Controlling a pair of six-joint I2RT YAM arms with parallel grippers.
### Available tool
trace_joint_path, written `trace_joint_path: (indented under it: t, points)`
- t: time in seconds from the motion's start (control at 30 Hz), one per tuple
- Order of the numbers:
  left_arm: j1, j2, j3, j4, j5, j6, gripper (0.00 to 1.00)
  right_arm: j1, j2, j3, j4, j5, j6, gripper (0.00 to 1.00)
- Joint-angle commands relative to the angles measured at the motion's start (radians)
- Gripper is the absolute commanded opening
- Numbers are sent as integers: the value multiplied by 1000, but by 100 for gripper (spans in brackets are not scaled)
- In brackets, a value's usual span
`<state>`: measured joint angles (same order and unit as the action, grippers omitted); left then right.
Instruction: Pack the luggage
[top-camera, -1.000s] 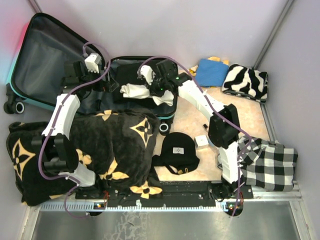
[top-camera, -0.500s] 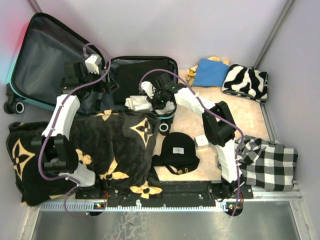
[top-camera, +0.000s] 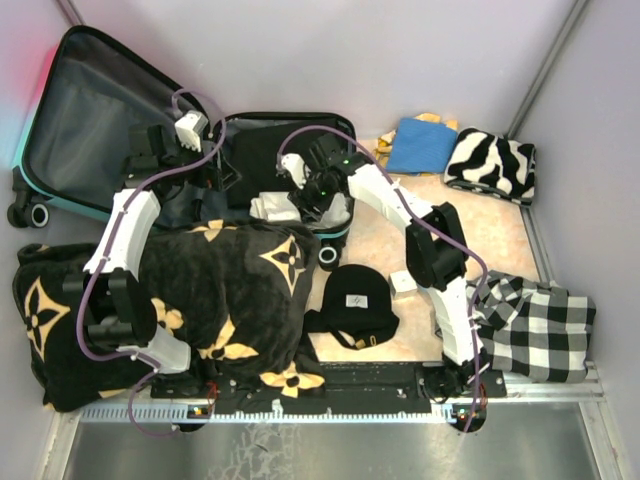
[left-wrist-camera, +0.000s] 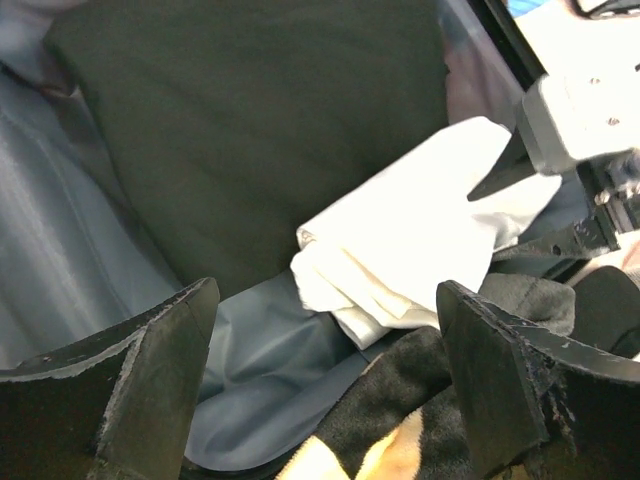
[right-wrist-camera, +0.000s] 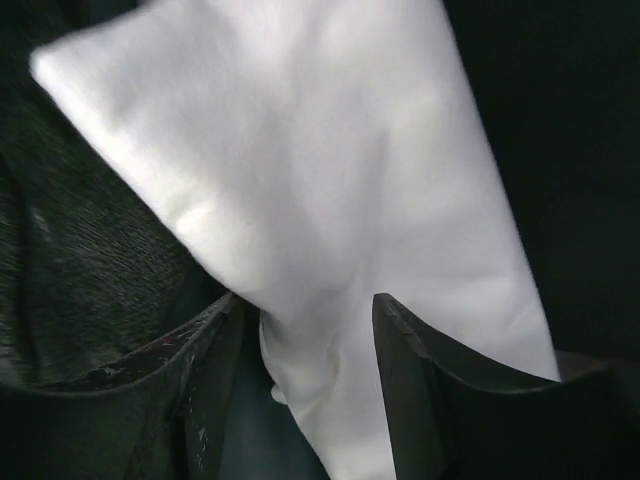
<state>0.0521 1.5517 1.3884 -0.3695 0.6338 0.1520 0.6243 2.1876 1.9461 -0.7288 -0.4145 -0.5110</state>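
The luggage (top-camera: 80, 110) lies open on the table's far left. Its lid leans back against the wall and shows grey lining, and its base half sits flat just right of the lid. A black folded garment (left-wrist-camera: 250, 130) lies in the base, with a white cloth (left-wrist-camera: 410, 240) at that half's near edge, against the black flower-patterned blanket (top-camera: 230, 290). The right gripper (right-wrist-camera: 305, 305) points down onto the white cloth with its jaws partly apart. The cloth runs up between them, and a dark sliver shows beside one finger, so it is not pinched. The left gripper (left-wrist-camera: 325, 300) hovers over the lining beside the cloth, jaws spread wide and holding nothing. A black cap (top-camera: 358, 300) lies on the table near the luggage wheel.
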Motion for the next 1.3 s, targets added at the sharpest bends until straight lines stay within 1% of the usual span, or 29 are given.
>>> trace_joint_path:
  t: [0.0,0.1,0.23,0.3,0.37,0.47,0.6,0.7,0.73,0.83,0.87,0.9,0.97,1.03,1.1,1.17,1.27]
  points:
    - [-3,13,2,-30,120,48,93,-14,-32,126,-43,-41,85,55]
    - [-25,48,16,-59,145,82,86,-36,-50,149,-49,-59,108,59]
    - [-72,101,26,-63,152,100,72,-71,-73,146,-50,-74,132,56]
    - [-120,131,29,-68,135,122,67,-102,-100,135,-49,-118,169,56]
    - [-162,164,31,-79,101,161,64,-140,-141,89,-24,-166,200,56]
    - [-209,222,40,-99,40,202,61,-198,-225,-18,10,-191,212,58]
    - [-220,303,60,-128,-21,228,56,-277,-323,-132,-23,-212,185,62]
    - [-238,365,69,-163,-82,274,54,-345,-378,-196,-101,-213,139,70]
    - [-247,384,74,-175,-109,292,53,-371,-391,-214,-115,-211,135,74]
    - [-279,431,108,-226,-196,318,52,-458,-420,-257,-125,-211,143,82]
    - [-284,444,120,-237,-214,321,52,-485,-428,-267,-113,-186,154,83]
    - [-286,455,131,-246,-228,322,53,-510,-435,-274,-103,-168,162,84]
    - [-287,461,149,-259,-242,322,59,-563,-448,-284,-71,-138,174,85]
    - [-287,450,167,-270,-237,317,71,-623,-444,-275,-41,-110,188,87]
    - [-283,422,189,-278,-211,306,82,-648,-418,-244,-21,-52,188,88]
    - [-279,389,198,-266,-197,290,88,-652,-379,-213,18,18,172,90]
    - [-268,335,187,-218,-187,274,93,-653,-299,-174,81,45,145,93]
